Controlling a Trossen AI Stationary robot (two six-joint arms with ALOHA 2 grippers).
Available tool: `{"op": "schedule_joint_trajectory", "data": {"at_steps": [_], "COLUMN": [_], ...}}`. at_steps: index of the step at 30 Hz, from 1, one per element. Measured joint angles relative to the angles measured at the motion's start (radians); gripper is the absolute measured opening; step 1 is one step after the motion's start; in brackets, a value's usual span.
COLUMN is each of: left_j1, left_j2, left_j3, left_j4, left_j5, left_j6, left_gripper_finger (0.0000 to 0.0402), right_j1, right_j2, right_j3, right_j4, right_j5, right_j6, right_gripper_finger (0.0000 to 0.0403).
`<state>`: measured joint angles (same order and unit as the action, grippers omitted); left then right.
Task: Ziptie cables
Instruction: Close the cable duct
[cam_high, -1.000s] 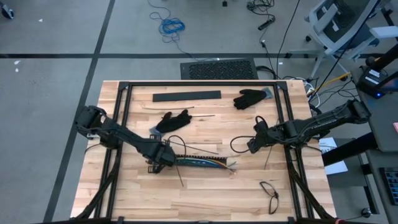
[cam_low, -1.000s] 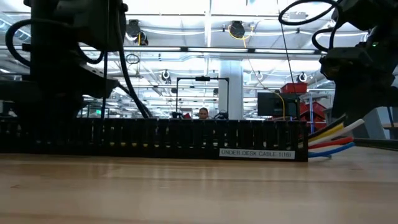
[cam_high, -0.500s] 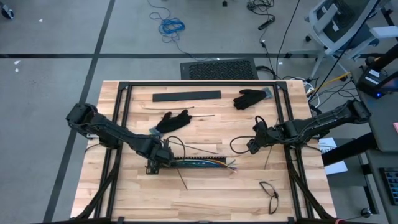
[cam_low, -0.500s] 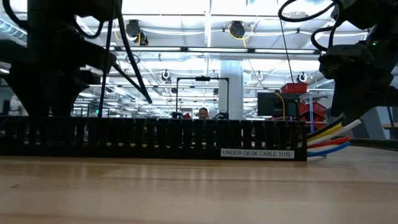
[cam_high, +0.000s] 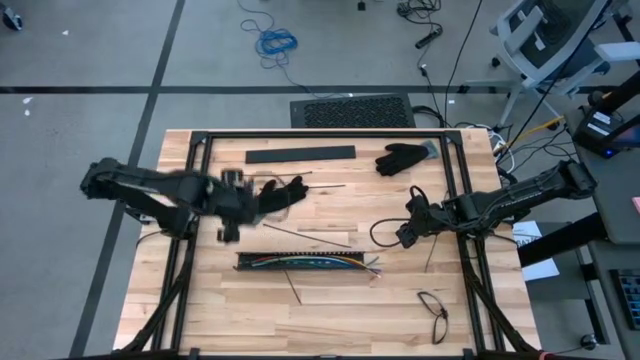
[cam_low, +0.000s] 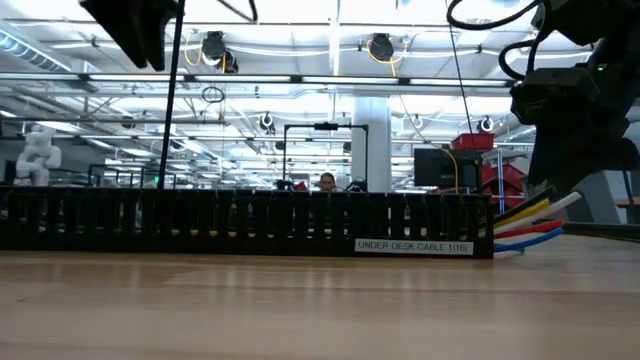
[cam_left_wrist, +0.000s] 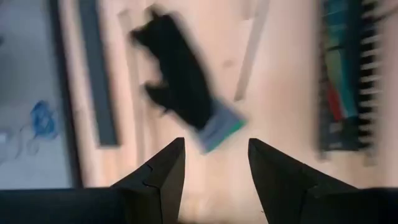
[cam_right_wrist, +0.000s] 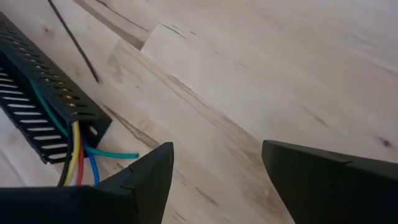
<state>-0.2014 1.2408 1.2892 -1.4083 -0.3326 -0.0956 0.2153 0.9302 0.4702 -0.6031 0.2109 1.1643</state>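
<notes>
Showing several cables (cam_right_wrist: 79, 155), one slotted bar (cam_high: 300, 261).

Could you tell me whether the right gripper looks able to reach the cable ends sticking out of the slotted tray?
Probably yes: the right gripper is open, and only bare wood lies between it and the cables.

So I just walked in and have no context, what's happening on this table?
A two-armed robot is working on cable tidying. Coloured cables lie in a long black slotted bar mid-table, their ends sticking out at one end. Neither gripper holds anything. The left gripper is open above the wood near a black glove, away from the bar. The right gripper is open too, waiting above bare table off the bar's cable end. Thin black strips lie loose nearby.
</notes>
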Motion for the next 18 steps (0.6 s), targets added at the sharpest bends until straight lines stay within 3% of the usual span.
{"op": "schedule_joint_trajectory", "data": {"at_steps": [5,9,11,15,18], "left_j1": [0.233,0.321,0.352,0.435,0.507], "left_j2": [-0.038,-0.040,-0.039,-0.039,-0.039], "left_j3": [-0.030,-0.031,-0.031,-0.031,-0.032], "left_j4": [-0.022,0.035,0.077,0.119,0.123], "left_j5": [-0.001,-0.013,-0.026,-0.040,-0.036], "left_j6": [0.028,0.091,0.151,0.238,0.264], "left_gripper_finger": [0.0173,0.0173,0.0173,0.0173,0.0173], "right_j1": [-0.073,-0.282,-0.397,-0.567,-0.623], "right_j2": [0.017,0.094,0.158,0.316,0.472], "right_j3": [-0.002,0.014,0.061,0.273,0.544], "right_j4": [0.127,0.449,0.525,0.550,0.453], "right_j5": [0.090,0.069,0.026,-0.101,-0.139], "right_j6": [-0.097,-0.313,-0.404,-0.609,-0.814], "right_gripper_finger": [0.0242,0.0242,0.0242,0.0242,0.0242]}}
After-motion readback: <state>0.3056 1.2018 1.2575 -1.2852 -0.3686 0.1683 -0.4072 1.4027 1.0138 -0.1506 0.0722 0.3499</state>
